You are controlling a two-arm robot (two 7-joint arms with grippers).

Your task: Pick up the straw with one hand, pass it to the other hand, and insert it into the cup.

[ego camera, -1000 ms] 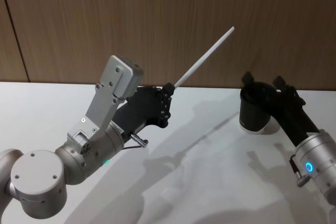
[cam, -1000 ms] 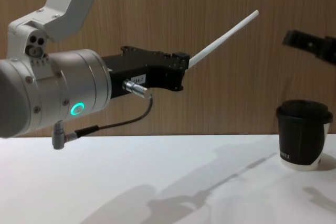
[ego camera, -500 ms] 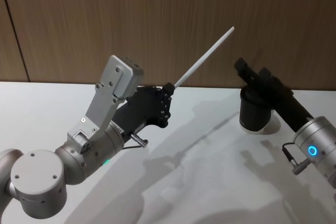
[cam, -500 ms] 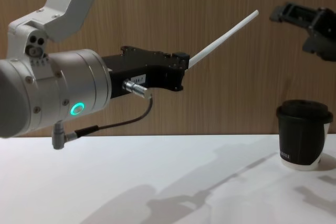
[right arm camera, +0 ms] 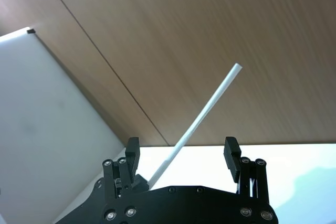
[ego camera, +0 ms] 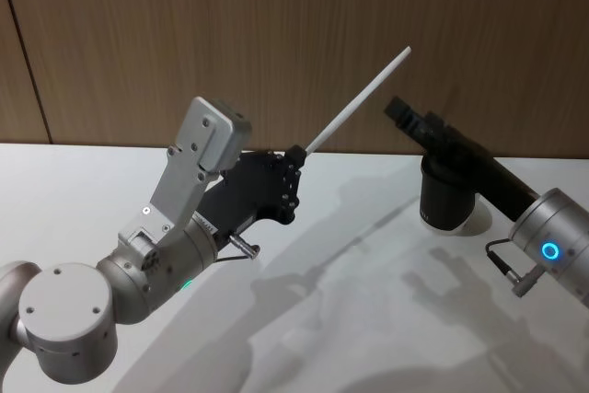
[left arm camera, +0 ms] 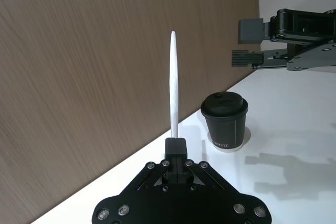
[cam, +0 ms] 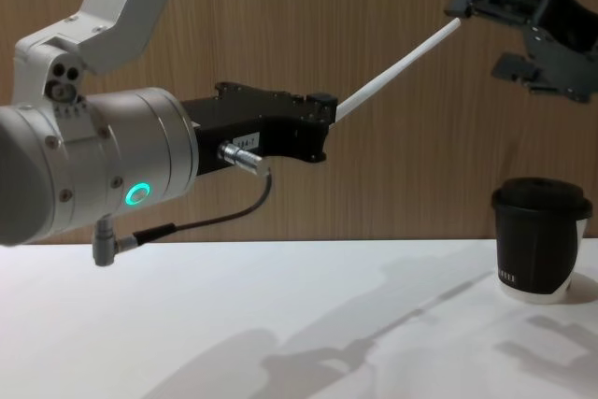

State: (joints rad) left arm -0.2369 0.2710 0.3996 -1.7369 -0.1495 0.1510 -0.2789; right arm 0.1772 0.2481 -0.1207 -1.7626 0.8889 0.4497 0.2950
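The straw (ego camera: 355,102) (cam: 397,66) (left arm camera: 172,87) (right arm camera: 203,115) is up in the air, to the left of the cup (ego camera: 445,196) (cam: 540,242) (left arm camera: 226,122) and above the level of its lid. It slants upward, with its free end leaning toward the cup's side. The left gripper (ego camera: 294,156) (cam: 323,107) (left arm camera: 176,148) has its fingers closed tight on the straw's lower end, farther left of the cup. Most of the straw's length sticks out free beyond the fingertips.

The right gripper (ego camera: 410,115) (cam: 488,33) (left arm camera: 247,44) (right arm camera: 181,148) hangs above the cup and a little to its left, close to the straw's upper end. Its fingers are spread wide and hold nothing. From its own wrist camera the straw runs across the gap between the two fingers. From the head camera the straw's tip stands clear of them.

The cup stands upright with its lid on, on the white table (ego camera: 350,310), in front of the wooden wall (ego camera: 276,34).
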